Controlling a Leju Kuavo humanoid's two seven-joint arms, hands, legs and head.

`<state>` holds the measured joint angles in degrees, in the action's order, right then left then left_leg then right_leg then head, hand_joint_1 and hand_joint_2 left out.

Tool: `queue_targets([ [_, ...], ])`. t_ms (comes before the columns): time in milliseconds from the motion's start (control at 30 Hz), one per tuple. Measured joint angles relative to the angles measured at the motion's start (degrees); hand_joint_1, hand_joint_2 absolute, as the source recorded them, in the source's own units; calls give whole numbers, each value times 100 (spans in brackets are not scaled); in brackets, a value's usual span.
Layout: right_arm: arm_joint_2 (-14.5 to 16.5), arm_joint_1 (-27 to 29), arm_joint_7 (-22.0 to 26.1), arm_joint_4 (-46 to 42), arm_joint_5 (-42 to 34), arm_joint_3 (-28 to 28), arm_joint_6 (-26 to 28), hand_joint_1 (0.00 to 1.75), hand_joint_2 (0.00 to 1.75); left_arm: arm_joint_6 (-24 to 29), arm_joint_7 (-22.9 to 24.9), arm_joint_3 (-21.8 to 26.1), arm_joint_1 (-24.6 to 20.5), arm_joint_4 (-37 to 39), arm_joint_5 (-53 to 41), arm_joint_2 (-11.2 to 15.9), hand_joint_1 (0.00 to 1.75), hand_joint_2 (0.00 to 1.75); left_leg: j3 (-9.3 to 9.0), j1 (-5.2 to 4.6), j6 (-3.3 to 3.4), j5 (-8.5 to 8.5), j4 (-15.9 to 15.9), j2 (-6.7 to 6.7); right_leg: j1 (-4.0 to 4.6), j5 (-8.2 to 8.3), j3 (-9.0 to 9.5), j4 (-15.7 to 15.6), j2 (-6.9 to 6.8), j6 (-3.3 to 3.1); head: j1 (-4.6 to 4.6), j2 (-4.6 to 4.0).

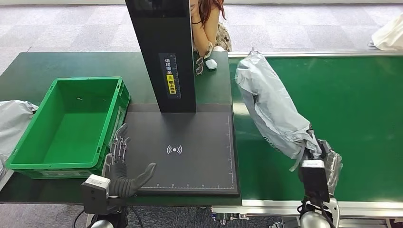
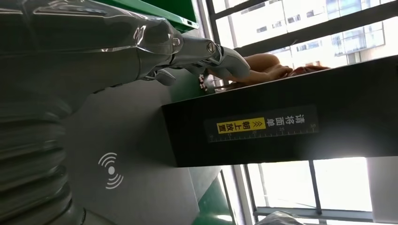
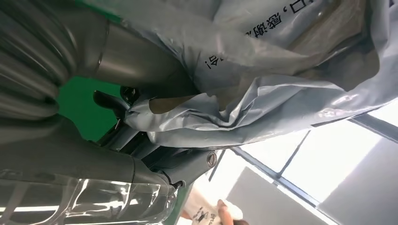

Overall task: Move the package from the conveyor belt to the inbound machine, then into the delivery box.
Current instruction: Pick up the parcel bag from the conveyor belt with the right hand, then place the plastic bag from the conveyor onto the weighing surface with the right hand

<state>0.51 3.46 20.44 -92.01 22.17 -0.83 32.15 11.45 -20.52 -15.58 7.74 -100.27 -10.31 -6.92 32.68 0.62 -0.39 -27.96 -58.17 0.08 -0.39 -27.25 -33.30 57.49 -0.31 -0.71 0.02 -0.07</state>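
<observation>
- Green conveyor belt, flat and wide, lying directly right of the dark scanner platform.
- Dark grey scanner platform with a white wireless symbol: the chosen landmark, carrying a tall black upright column with a yellow label at its far edge.
- Green plastic crate, open-topped, standing just left of the platform and touching its left edge.
- Grey crinkled plastic mailer package, raised off the belt right of the platform, tilted with its upper end leaning away towards the far side.
- Right hand, right of the platform over the belt, fingers wrapped around the package's lower end and gripping it.
- Left hand, resting at the platform's near left corner beside the crate, fingers spread apart, thumb pointing out over the platform, nothing in its grasp.
- Person seated beyond the platform, behind the column.
- Small white case on the dark tabletop past the platform's far right corner.
</observation>
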Motion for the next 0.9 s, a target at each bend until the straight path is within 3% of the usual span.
queue_targets([
  [200, 43, -96, 434, -262, -841, 163, -567, 175, 175, 37, -98, -9, 6, 1, 24, 2, 0, 175, 2, 0, 0, 0, 1, 1, 0, 0, 2, 1, 0, 0, -1, 0],
  [433, 51, -744, 33, 85, -1320, 1282, -2295, 175, 175, 318, -325, -9, 17, -9, 10, 0, 0, 175, -2, 3, -1, 3, 2, 9, 2, 2, 2, 5, 7, -3, -1, 0],
  [767, 107, -1781, -550, 1580, -1811, 3274, -3734, 175, 175, 2172, -1248, 553, 294, -795, 335, -75, 0, 175, 2, 5, -4, 4, 3, 2, 4, -2, 1, 9, 2, -6, -1, 0],
  [900, 112, -2034, -728, 2073, -1949, 3853, -3959, 175, 175, 2499, -1590, 807, 462, -1210, 496, -102, 0, 175, 3, 4, -5, 3, 3, -3, 3, -4, 1, 7, -3, -5, -1, 0],
])
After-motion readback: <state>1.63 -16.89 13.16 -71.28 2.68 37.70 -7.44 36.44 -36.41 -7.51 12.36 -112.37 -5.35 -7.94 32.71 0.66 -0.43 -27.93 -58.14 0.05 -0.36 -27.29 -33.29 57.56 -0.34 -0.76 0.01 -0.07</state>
